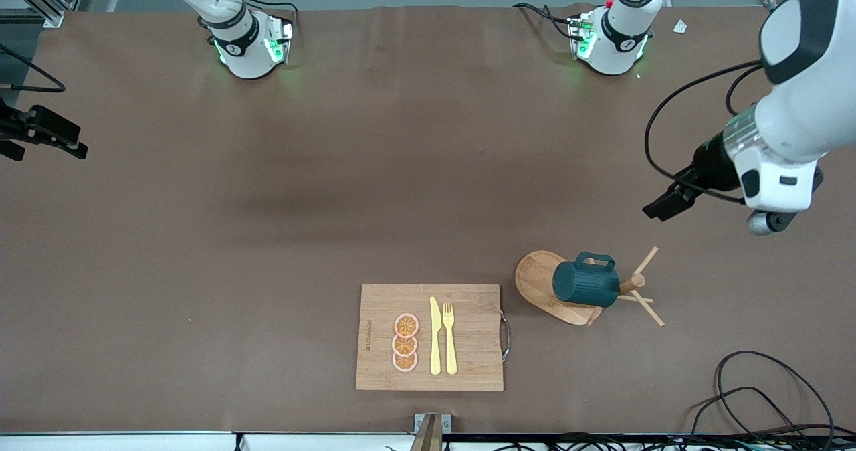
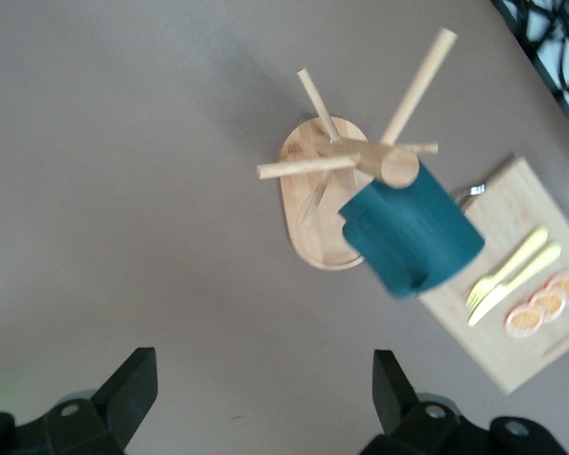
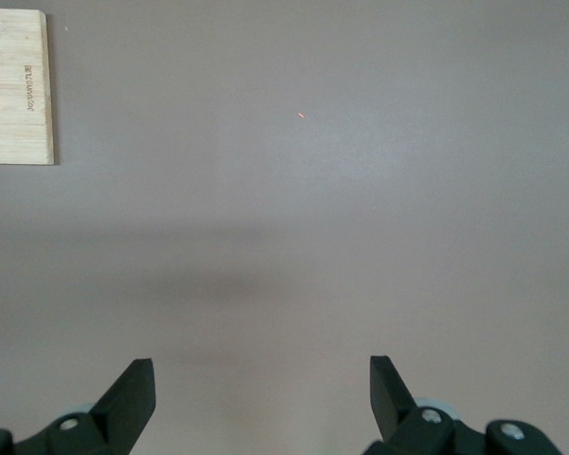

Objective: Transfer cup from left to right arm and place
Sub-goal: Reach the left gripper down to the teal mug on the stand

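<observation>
Hanging on wooden rack (image 1: 568,290), cup (image 1: 587,284) sits well apart from left gripper (image 2: 266,393) w/ jaws released.

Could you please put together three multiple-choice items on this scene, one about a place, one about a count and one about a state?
1. Where is the cup?
A. Hung on a peg of the wooden mug tree
B. Upright on the cutting board
C. In the right tool

2. How many orange slices lie on the cutting board?
A. Two
B. Three
C. Five

3. What state is the left tool in?
A. Shut on the cup
B. Shut on a fork
C. Open, holding nothing

Answers:
1 A: the cup hangs sideways at the tree's post, over its oval base.
2 B: three slices sit in a row beside the yellow knife.
3 C: the left wrist view shows its fingers spread apart over bare table, short of the cup.
</observation>
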Action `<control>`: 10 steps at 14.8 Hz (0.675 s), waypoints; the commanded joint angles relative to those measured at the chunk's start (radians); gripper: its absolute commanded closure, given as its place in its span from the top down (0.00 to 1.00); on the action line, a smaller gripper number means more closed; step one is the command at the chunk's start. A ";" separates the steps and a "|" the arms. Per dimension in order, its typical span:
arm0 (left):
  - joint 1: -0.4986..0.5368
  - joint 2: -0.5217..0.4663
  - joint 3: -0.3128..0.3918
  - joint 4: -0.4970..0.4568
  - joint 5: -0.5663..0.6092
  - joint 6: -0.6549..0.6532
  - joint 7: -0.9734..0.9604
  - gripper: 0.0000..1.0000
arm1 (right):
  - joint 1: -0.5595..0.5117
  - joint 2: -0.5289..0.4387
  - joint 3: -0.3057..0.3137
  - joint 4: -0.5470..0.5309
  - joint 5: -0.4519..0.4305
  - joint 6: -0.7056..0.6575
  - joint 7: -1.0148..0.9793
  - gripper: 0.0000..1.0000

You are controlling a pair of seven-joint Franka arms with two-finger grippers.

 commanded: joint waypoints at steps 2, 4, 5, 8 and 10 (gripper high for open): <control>-0.028 0.080 -0.005 0.011 -0.042 0.102 -0.265 1.00 | -0.016 -0.025 0.011 -0.015 0.011 -0.003 -0.011 1.00; -0.030 0.109 -0.006 0.013 -0.104 0.135 -0.294 1.00 | -0.016 -0.025 0.011 -0.015 0.011 -0.003 -0.011 1.00; -0.013 0.135 -0.006 0.011 -0.140 0.172 -0.289 1.00 | -0.016 -0.023 0.011 -0.015 0.011 -0.003 -0.011 1.00; -0.026 0.166 -0.005 0.010 -0.166 0.218 -0.295 1.00 | -0.016 -0.025 0.011 -0.015 0.011 -0.003 -0.011 1.00; -0.033 0.198 -0.005 0.009 -0.168 0.255 -0.298 1.00 | -0.016 -0.023 0.011 -0.015 0.011 -0.003 -0.011 1.00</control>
